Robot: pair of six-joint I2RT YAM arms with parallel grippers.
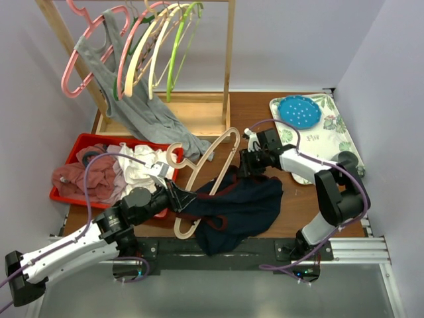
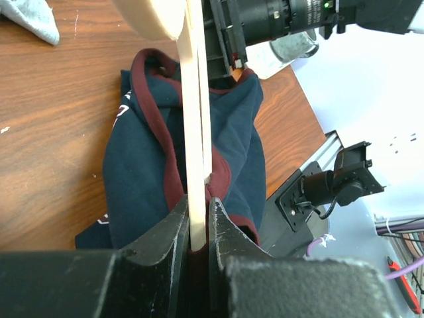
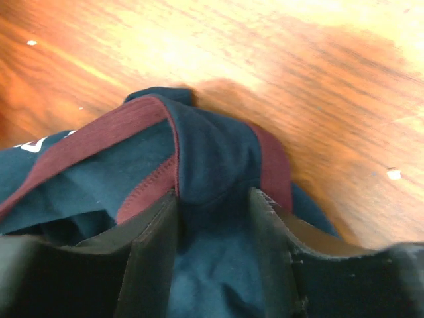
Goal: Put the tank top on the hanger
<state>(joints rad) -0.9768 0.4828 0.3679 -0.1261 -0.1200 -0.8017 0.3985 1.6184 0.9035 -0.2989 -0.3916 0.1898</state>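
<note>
Closest to us, hard against the left wrist lens, the left gripper (image 2: 197, 209) has its two black fingers pinched tight on the hanger (image 2: 193, 119), and the thin tan bar runs straight up out of that grip. From overhead we see the hanger slanting across the middle of the wooden table (image 1: 295, 202). Its curled hook is at the rear left, one rounded shoulder sits near the table's front edge, and the other reaches up toward the right arm.

Moving right, we come to the tank top (image 1: 245, 205), a crumpled navy heap on the table between the two grippers, just ahead of the arm bases. The bar crosses over the cloth and dark red trim (image 2: 173, 179) curls beside it, but we can't tell whether it has gone through an opening.

Further right, the right gripper (image 3: 212, 194) is closing on a bunched fold at the garment's far edge, with navy cloth and red trim between its fingers. At the far right lies a leaf-patterned tray (image 1: 334, 142) carrying a blue plate (image 1: 299, 111).
</note>
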